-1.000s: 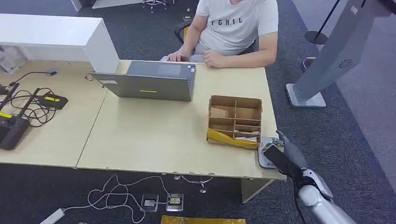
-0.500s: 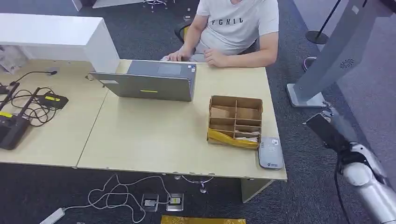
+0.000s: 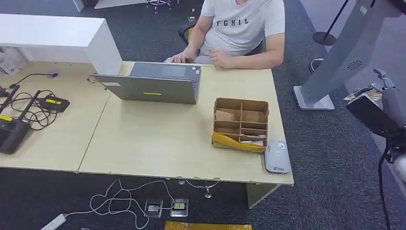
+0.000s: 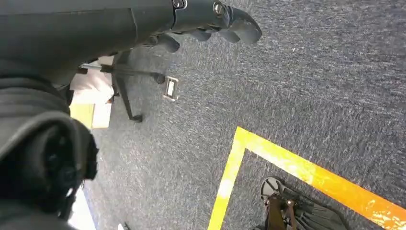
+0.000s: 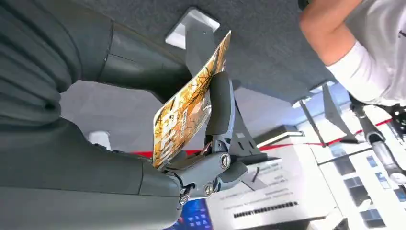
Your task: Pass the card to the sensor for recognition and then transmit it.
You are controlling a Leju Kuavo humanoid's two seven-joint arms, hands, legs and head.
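Right hand [image 3: 383,103]: I see it raised off the desk's right side, pinching the card [image 5: 189,103] between thumb and fingers (orange patterned face).
Left hand [image 4: 191,21]: hanging over grey carpet, fingers curled in, holding nothing.
Sensor [image 3: 277,156]: flat on the desk [image 3: 158,139] corner, beside the cardboard box [image 3: 241,123].
Person [image 3: 242,28]: seated behind the laptop [image 3: 153,82].

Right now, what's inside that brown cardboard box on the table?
The cardboard box has open dividers holding a few pale paper-like items; a yellow sheet drapes over its near edge, covering what lies beneath.
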